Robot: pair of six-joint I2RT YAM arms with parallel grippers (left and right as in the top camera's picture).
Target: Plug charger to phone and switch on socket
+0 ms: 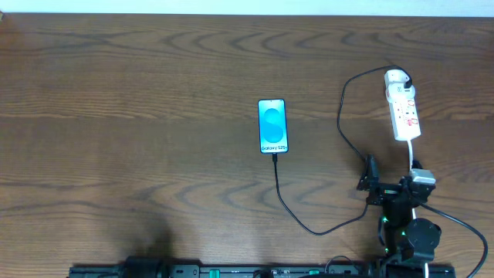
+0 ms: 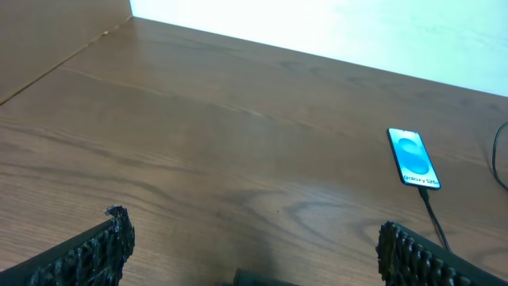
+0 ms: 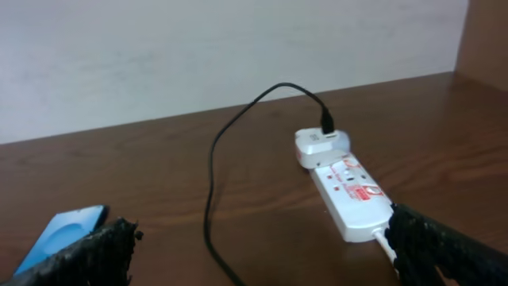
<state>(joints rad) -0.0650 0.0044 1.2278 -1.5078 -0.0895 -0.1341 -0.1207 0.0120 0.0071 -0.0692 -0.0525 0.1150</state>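
Left wrist. Finds the left claw (image 2: pixel 254 230) spread wide with nothing in it, high over the table (image 2: pixel 198 143). Picks out the phone (image 2: pixel 413 157) well off to the right, screen lit blue, with the charger (image 2: pixel 433 216) running from its near end.

Right wrist. Finds the right claw (image 3: pixel 258 234) likewise gaping and empty, aimed at the socket (image 3: pixel 349 191) but apart from it. Traces the charger from a white adapter (image 3: pixel 321 145) at the socket's far end, up in an arc and down toward the phone at lower left. Cannot tell from the red marks whether switched on.

Overhead. Places the phone (image 1: pixel 272 126) mid-table and the socket (image 1: pixel 403 108) at the right, the right claw just short of its near end. Shows the charger's end meeting the phone's lower edge, so reads the plugging as probably done, though too small to confirm seating. Leaves the switch as the step in hand. Calls for easing the right claw forward over the socket, narrowing it, and pressing one fingertip down on the switch, keeping clear of the white cord (image 1: pixel 413 154) and the charger loop alongside.
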